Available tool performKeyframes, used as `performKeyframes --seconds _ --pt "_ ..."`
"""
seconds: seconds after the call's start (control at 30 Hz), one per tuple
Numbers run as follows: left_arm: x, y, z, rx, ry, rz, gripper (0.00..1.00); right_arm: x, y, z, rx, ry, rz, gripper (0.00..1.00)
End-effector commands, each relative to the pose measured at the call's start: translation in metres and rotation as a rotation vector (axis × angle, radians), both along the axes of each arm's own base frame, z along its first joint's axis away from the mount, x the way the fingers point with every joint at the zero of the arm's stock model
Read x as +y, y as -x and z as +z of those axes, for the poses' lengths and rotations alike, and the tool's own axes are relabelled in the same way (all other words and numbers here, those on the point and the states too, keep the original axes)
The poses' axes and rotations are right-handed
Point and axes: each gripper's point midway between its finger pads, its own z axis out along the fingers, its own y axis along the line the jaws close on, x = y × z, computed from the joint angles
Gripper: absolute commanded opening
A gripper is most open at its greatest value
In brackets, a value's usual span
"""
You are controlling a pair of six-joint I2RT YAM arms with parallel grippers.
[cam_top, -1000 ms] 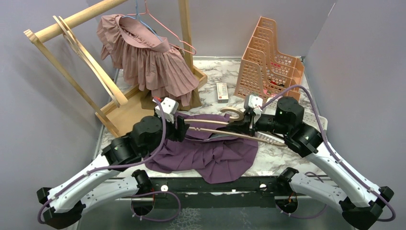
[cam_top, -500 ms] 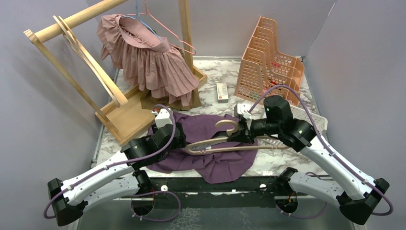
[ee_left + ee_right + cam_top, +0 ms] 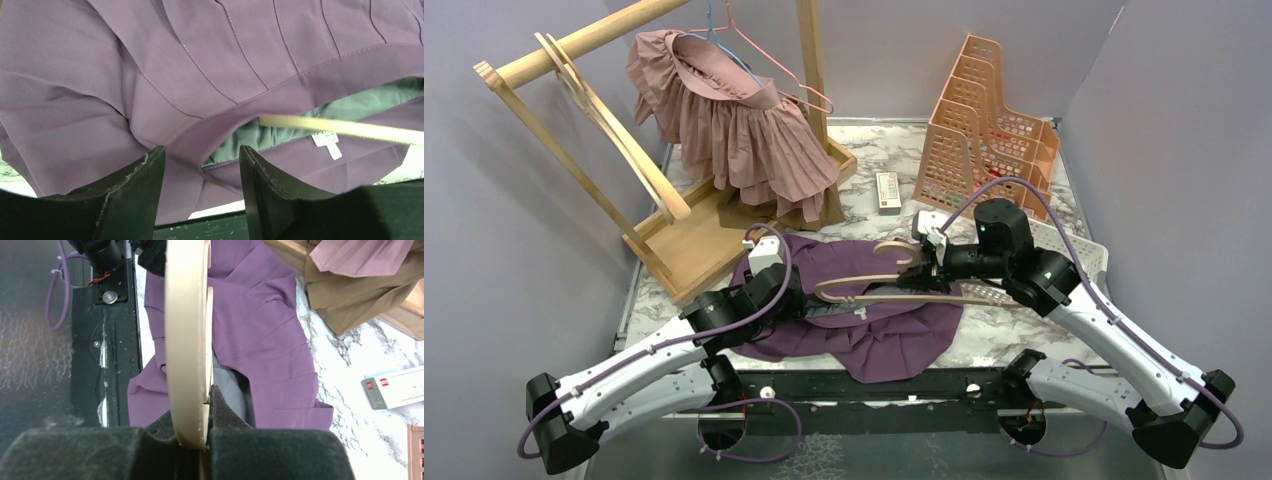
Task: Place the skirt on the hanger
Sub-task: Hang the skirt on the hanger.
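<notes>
The purple skirt (image 3: 879, 335) lies crumpled on the table's near middle, its waistband gaping to show grey lining (image 3: 300, 125). My right gripper (image 3: 932, 268) is shut on the wooden hanger (image 3: 874, 290) near its hook and holds it level over the skirt. In the right wrist view the hanger (image 3: 187, 340) stands edge-on between the jaws of the right gripper (image 3: 192, 410). My left gripper (image 3: 202, 152) is open low over the skirt (image 3: 200, 65), with the waistband fold between its fingers. The hanger's tip (image 3: 340, 127) reaches across the waist opening.
A wooden rack (image 3: 574, 90) at the back left carries a pink skirt (image 3: 734, 120) on a wire hanger. Orange file holders (image 3: 984, 120) stand at the back right, with a white basket (image 3: 1074, 250) before them. A small white box (image 3: 887, 192) lies behind the skirt.
The right arm has lowered the hanger a little over the skirt. The left arm has drawn back toward the near edge, and its jaws have narrowed a little over the waistband.
</notes>
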Motion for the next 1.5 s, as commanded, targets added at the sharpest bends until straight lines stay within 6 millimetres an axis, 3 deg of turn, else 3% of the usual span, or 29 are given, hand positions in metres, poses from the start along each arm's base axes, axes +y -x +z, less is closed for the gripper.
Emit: performKeyframes --seconds 0.0,0.1,0.23,0.43,0.6,0.73,1.0,1.17,1.3,1.37,1.47 --pt "-0.002 0.012 0.002 0.056 0.029 -0.028 0.6 0.004 -0.015 0.012 -0.074 -0.046 -0.047 0.01" --pt "0.0 0.018 -0.006 0.11 0.007 -0.012 0.59 0.005 -0.019 0.01 -0.077 -0.042 -0.056 0.01" --pt "0.01 0.017 -0.016 0.135 -0.043 0.055 0.47 0.006 -0.017 0.01 -0.08 -0.05 -0.038 0.01" --pt "0.011 -0.011 0.007 0.011 -0.043 0.138 0.24 0.009 0.005 0.003 -0.035 -0.048 0.073 0.01" --pt "0.004 -0.014 0.014 0.008 -0.043 0.11 0.0 0.012 0.007 -0.002 -0.03 -0.058 0.1 0.01" --pt "-0.008 -0.01 0.026 0.024 0.009 0.061 0.0 0.019 -0.005 0.001 -0.055 -0.102 0.063 0.01" --pt "-0.05 -0.002 0.078 0.025 0.208 -0.088 0.0 0.041 -0.018 0.003 -0.053 -0.198 0.071 0.01" --pt "-0.101 0.005 0.12 -0.07 0.414 -0.34 0.0 0.053 -0.028 0.005 -0.049 -0.302 0.045 0.01" --pt "-0.139 0.015 0.142 -0.187 0.555 -0.573 0.0 0.061 -0.03 -0.001 -0.023 -0.362 0.053 0.01" --pt "-0.151 0.019 0.144 -0.235 0.58 -0.664 0.0 0.063 -0.031 -0.003 -0.022 -0.374 0.057 0.01" --pt "-0.149 0.01 0.126 -0.263 0.479 -0.677 0.0 0.064 -0.034 -0.004 -0.037 -0.385 0.045 0.01"
